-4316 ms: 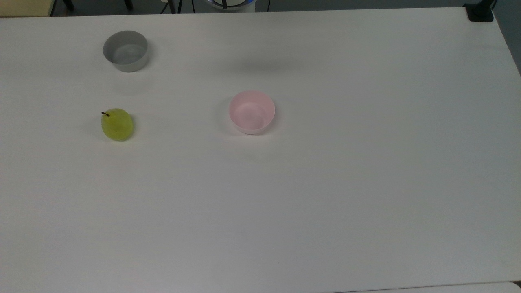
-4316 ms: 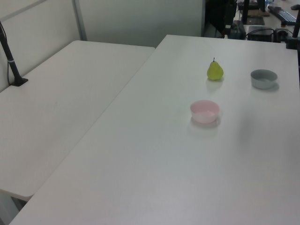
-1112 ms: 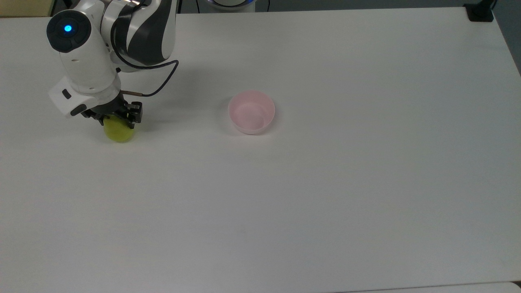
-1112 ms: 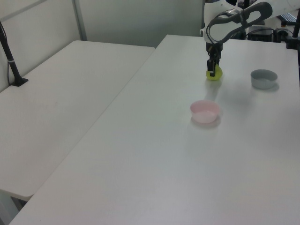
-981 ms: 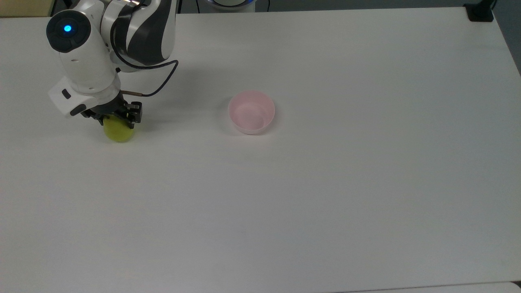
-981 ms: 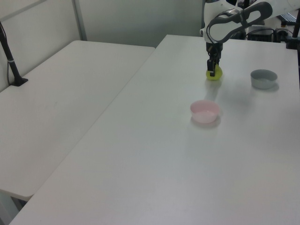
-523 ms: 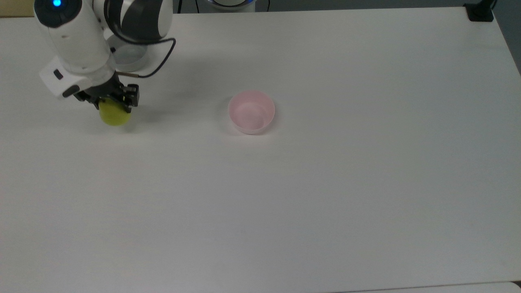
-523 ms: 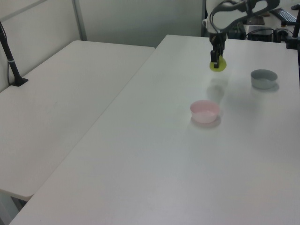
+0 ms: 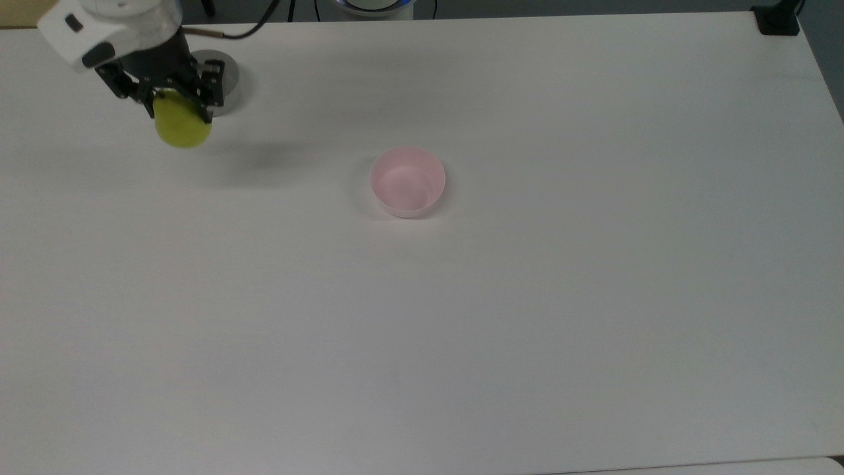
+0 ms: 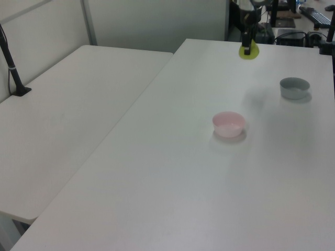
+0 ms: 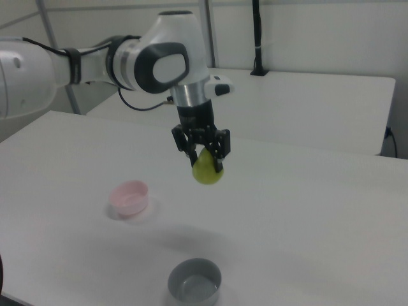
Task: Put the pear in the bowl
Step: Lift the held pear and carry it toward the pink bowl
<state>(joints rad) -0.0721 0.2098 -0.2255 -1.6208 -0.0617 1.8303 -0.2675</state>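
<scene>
The yellow-green pear (image 9: 183, 126) (image 10: 249, 51) (image 11: 208, 170) hangs well above the white table, held by its upper part in my gripper (image 9: 173, 99) (image 11: 204, 155), which is shut on it. The pale pink bowl (image 9: 407, 181) (image 10: 229, 124) (image 11: 130, 197) stands empty on the table, to the right of the pear in the top view and to its lower left in the right view. In the left view the gripper (image 10: 246, 48) sits near the top edge, far behind the bowl.
A grey bowl (image 9: 227, 80) (image 10: 294, 87) (image 11: 194, 282) stands on the table just right of the gripper in the top view. A black post base (image 9: 778, 20) sits at the top view's far right corner. A second white table (image 10: 68, 120) adjoins in the left view.
My gripper closed on the pear and has lifted it off the table. Both bowls have stayed in place.
</scene>
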